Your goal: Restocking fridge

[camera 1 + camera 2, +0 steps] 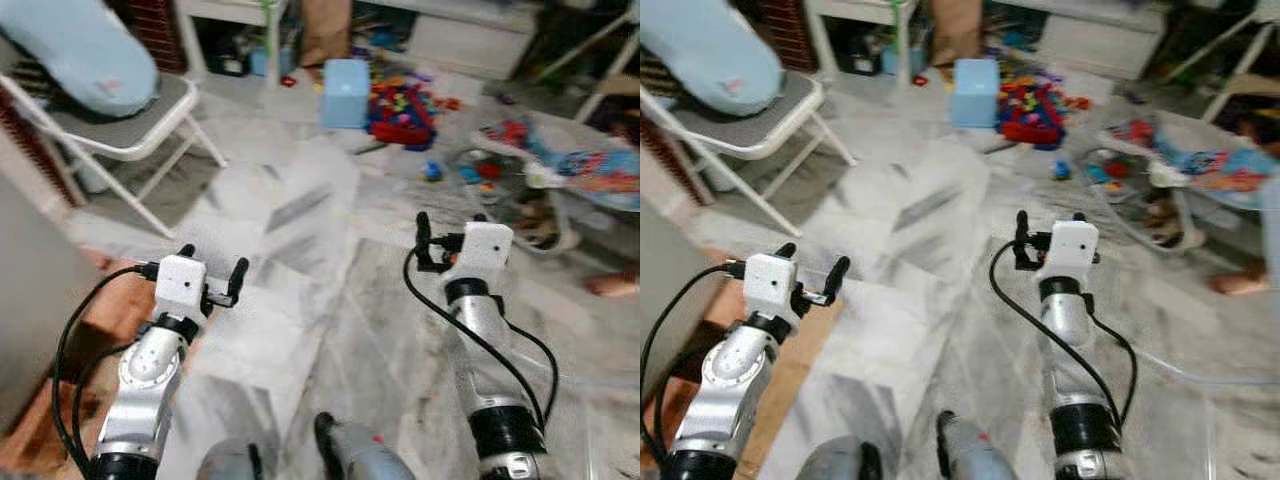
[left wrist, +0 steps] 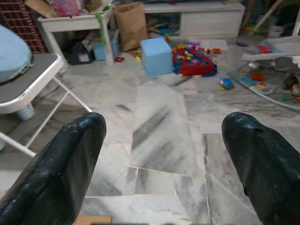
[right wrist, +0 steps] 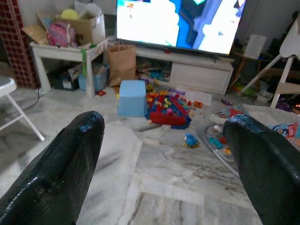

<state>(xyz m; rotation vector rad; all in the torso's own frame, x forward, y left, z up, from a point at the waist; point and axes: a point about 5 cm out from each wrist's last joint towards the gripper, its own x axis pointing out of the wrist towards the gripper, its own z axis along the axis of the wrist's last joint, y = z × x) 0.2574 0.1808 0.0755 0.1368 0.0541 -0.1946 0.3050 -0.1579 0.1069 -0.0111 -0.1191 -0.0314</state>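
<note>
Both arms are held out low over a grey marble floor (image 1: 300, 260). My left gripper (image 1: 213, 258) is open with nothing between its black fingers (image 2: 56, 178). My right gripper (image 1: 450, 220) is open too, and its fingers (image 3: 262, 164) hold nothing. Both point across the floor toward a pile of toys (image 1: 405, 105). A plain grey surface (image 1: 30, 300) stands close at my left; I cannot tell what it is.
A white folding chair (image 1: 120, 120) with a pale blue cushion (image 1: 85, 50) stands at far left. Ahead are a blue box (image 1: 347, 92), a paper bag (image 3: 122, 63), a white table (image 3: 65, 49), and a TV (image 3: 178, 21) on a low stand. A baby bouncer (image 1: 560, 170) and a person's foot (image 1: 612, 284) lie right.
</note>
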